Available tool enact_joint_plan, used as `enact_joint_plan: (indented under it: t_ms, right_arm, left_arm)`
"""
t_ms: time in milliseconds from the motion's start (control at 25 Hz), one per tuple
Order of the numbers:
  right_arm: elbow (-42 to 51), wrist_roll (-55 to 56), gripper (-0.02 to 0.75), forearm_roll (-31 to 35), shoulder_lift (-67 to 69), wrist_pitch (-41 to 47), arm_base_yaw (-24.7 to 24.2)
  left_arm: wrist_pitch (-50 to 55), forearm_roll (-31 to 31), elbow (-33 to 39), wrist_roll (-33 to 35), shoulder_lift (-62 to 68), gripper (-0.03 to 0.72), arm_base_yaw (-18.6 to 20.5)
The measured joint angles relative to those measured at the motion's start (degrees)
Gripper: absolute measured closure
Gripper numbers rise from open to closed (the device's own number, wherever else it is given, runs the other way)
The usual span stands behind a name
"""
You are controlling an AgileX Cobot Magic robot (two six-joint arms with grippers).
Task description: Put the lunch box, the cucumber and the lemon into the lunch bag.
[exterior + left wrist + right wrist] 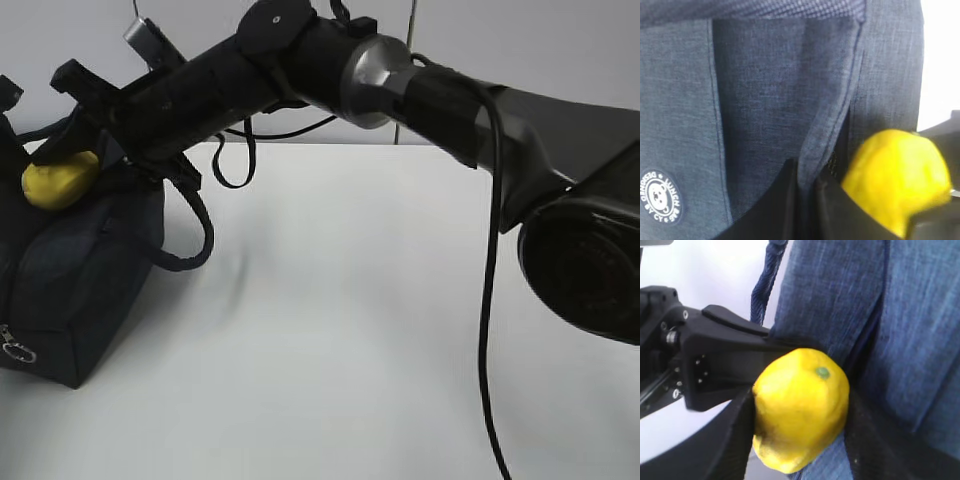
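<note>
Right end effector [800, 440] grips the lemon [800, 415] against the lunch bag [900, 325].

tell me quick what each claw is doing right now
Left claw: closed, pinching a fold of the lunch bag fabric.
Right claw: closed on the lemon, holding it at the bag.

White table [380, 330], pale grey wall [560, 40]

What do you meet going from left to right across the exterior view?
Lunch bag → lemon held at the bag's top by the right gripper → bare white table → dangling black cable.
</note>
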Motion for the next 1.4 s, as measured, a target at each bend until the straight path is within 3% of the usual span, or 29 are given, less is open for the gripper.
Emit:
enact_joint_plan:
  t_ms: [200, 600, 880, 1000, 1240, 1400]
  right_arm:
    - [0.00, -2.52, 0.341, 0.51, 0.44, -0.14, 0.00]
    - [0.00, -1.29, 0.342, -14.22, 0.53, 1.94, 0.09]
    - [0.00, 1.47, 0.340, -16.27, 0.53, 1.07, 0.09]
    - [0.00, 1.98, 0.308, -16.27, 0.53, 0.34, 0.09]
    - [0.00, 2.21, 0.150, -16.35, 0.53, 0.00, 0.09]
    - [0.00, 2.21, 0.135, -16.25, 0.53, 0.23, 0.09]
  left_arm:
    - [0.00, -0.09, 0.00, 0.00, 0.00, 0.669, 0.00]
    - [0.18, -0.51, 0.00, 0.13, 0.00, 0.671, 0.00]
    - [0.27, -0.64, 0.00, 0.13, 0.00, 0.677, 0.00]
    - [0.27, -0.64, 0.00, 0.21, 0.00, 0.677, 0.00]
    - [0.27, -0.64, 0.00, 0.21, 0.00, 0.678, 0.00]
    - [0.27, -0.64, 0.00, 0.21, 0.00, 0.678, 0.00]
